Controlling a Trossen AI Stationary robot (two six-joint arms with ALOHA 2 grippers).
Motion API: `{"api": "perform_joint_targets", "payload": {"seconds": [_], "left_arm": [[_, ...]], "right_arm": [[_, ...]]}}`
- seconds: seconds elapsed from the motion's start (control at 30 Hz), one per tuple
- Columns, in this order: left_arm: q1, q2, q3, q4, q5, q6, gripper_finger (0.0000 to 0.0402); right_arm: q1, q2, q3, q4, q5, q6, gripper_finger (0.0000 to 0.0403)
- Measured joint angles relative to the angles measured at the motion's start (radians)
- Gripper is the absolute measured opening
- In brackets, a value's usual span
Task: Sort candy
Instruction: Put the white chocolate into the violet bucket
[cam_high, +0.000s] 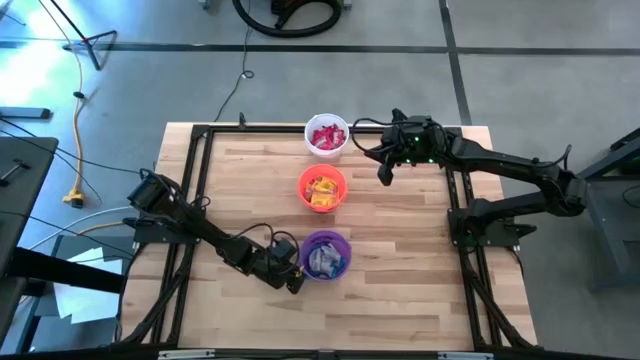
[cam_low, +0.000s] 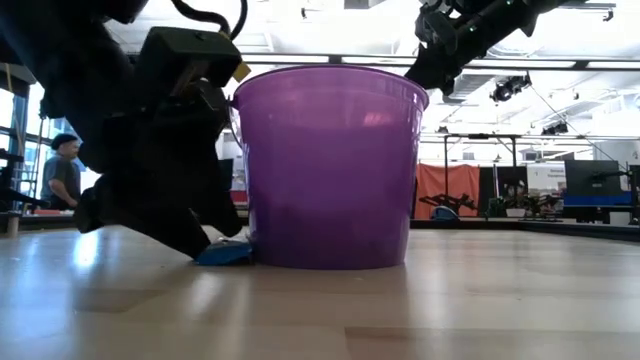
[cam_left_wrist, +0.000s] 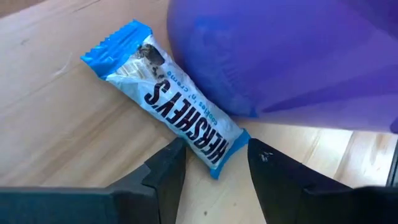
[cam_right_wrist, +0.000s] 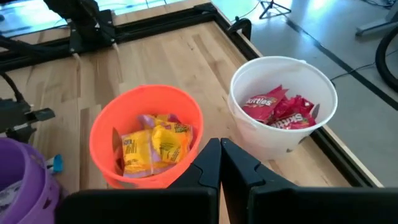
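Note:
A blue-white wrapped candy (cam_left_wrist: 180, 106) lies flat on the wooden table, its long side against the foot of the purple cup (cam_left_wrist: 280, 50). My left gripper (cam_left_wrist: 214, 155) is open and slants down at the candy's near end, one finger on either side of it; no touch shows. The high view places this gripper (cam_high: 296, 283) just left of the purple cup (cam_high: 325, 240). In the low view the candy (cam_low: 225, 253) shows under the gripper. My right gripper (cam_high: 383, 178) hangs shut above the table, right of the orange cup (cam_high: 301, 188).
The orange cup (cam_right_wrist: 146, 90) holds yellow candies (cam_right_wrist: 155, 146); the white cup (cam_right_wrist: 283, 60) at the far edge holds red ones (cam_right_wrist: 280, 109). A black frame (cam_high: 200, 180) runs round the tabletop. A person (cam_low: 62, 170) stands in the room beyond.

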Motion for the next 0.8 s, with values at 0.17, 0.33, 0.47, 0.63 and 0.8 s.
{"api": "perform_joint_targets", "payload": {"seconds": [0.17,0.33,0.47,0.63,0.8], "left_arm": [[0.002,0.024,0.000,0.012,-0.025,-0.051,0.0156],[-0.003,0.033,-0.001,-0.007,-0.064,-0.058,0.0094],[-0.003,0.035,-0.002,-0.027,-0.090,-0.059,0.0018],[-0.005,0.025,-0.001,-0.050,-0.089,-0.038,0.0008],[-0.044,-0.056,-0.008,-0.164,-0.059,-0.035,0.0002]], "right_arm": [[0.000,0.000,0.000,-0.002,-0.003,-0.001,0.0000],[0.000,0.000,0.000,-0.001,-0.003,-0.005,0.0000],[0.000,0.000,0.000,-0.001,-0.003,-0.003,0.0000],[0.000,0.000,0.000,-0.001,-0.003,-0.001,0.0000],[0.000,0.000,0.000,-0.001,-0.003,-0.001,0.0000]]}}
